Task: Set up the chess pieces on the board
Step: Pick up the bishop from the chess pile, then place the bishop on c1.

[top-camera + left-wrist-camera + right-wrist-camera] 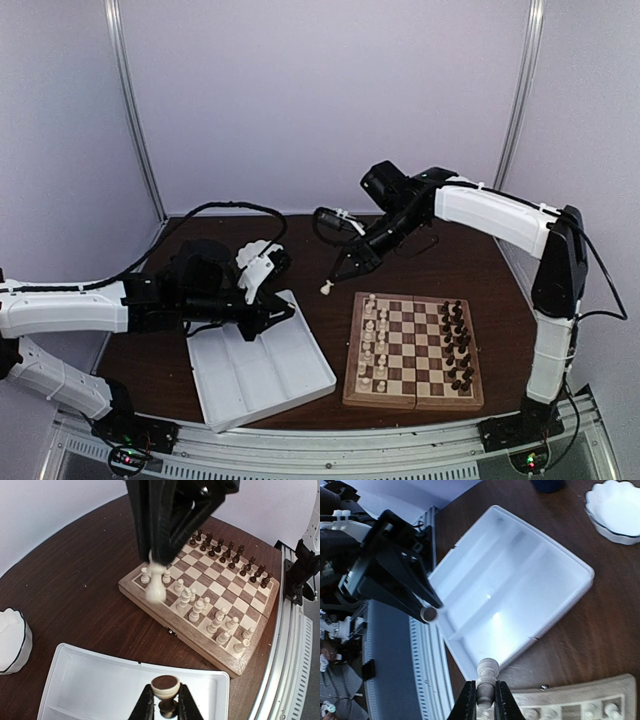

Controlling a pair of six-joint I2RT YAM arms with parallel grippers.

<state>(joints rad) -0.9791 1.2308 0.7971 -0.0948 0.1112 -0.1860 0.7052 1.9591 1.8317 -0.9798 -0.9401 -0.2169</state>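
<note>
Now the cream wooden chess piece (326, 289) hangs upright, base down, pinched by its head in your right gripper (335, 277), just off the far left corner of the square checkered wooden board (411, 403); the cream ranks (372, 345) lie to its near right, so carry it that way. Your left gripper (166, 694) is clamped on another cream piece (166, 684) over the white plastic tray (100, 680), well left of the board, so the right arm is nearer.
</note>
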